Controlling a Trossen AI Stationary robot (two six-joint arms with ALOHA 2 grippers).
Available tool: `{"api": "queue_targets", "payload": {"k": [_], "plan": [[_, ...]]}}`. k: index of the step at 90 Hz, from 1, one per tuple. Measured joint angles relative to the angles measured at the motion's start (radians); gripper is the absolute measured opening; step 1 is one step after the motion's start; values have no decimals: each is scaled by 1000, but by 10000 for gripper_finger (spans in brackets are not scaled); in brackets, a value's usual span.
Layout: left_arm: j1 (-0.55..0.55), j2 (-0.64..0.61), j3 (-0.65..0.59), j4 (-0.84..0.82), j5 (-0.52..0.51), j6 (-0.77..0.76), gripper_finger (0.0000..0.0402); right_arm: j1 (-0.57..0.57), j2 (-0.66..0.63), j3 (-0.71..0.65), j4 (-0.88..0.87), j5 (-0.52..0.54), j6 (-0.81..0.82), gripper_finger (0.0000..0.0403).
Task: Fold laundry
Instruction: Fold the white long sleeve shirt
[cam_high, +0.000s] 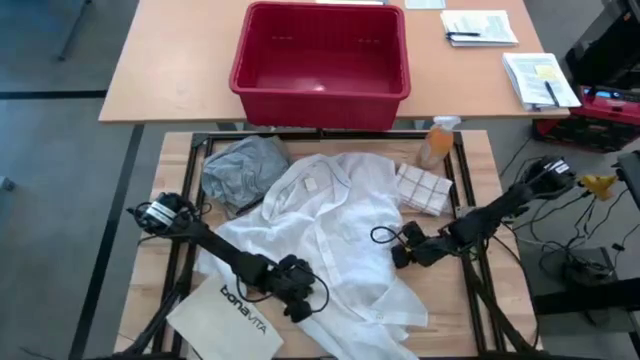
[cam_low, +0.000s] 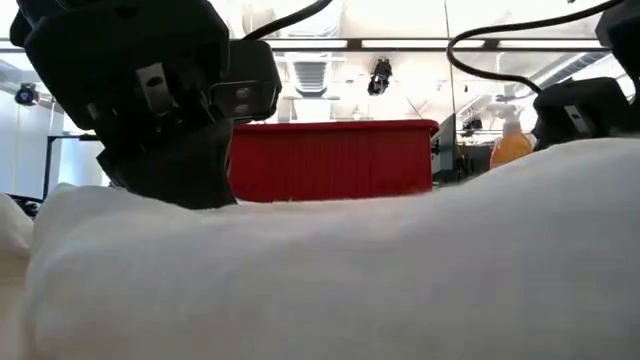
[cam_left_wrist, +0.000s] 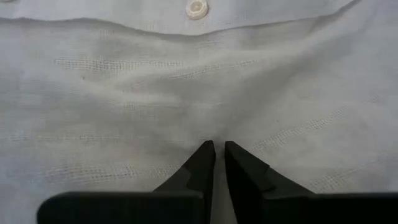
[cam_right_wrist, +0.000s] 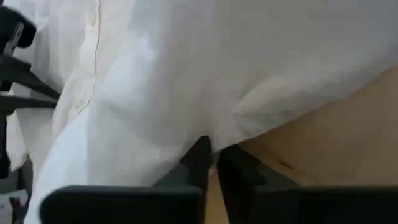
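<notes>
A large white button-front shirt (cam_high: 335, 225) lies spread and rumpled over the middle of the wooden table. A crumpled grey T-shirt (cam_high: 243, 170) rests on the table at the shirt's far left. A folded checked cloth (cam_high: 422, 188) lies at the shirt's far right. My left gripper (cam_high: 298, 300) is at the shirt's near left part, shut on its cloth. My right gripper (cam_high: 400, 250) is at the shirt's right edge, shut on it. My left gripper pinches a small bunch of the shirt's cloth (cam_left_wrist: 219, 138) between its two fingertips, below the button placket; creases run out from the tips. One layer or several, I cannot tell. The shirt lies on the table there. My right gripper pinches the shirt's right edge (cam_right_wrist: 214, 138) between its two fingers, coming in from the table's right side. The cloth folds over just ahead of the fingertips, with bare table wood beside it. The rest of the shirt lies slack on the table.
A stiff white bag printed "bonavita" (cam_high: 228, 312) lies at the near left, under my left arm. An orange spray bottle (cam_high: 437, 142) stands at the table's far right. A red basket (cam_high: 322, 62) sits on the tan table beyond, with papers (cam_high: 480, 27) to its right.
</notes>
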Motion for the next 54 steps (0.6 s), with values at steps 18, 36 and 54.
{"api": "queue_targets", "payload": {"k": [18, 36, 54], "plan": [[0, 0, 0, 0, 0, 5, 25, 2, -141, 16, -172, -51, -10, 1], [0, 0, 0, 0, -1, 7, 25, 2, -308, 175, -705, -80, -61, 0], [0, -1, 0, 4, -9, 8, 25, 2, -361, 390, -1162, -83, -145, 0]]}}
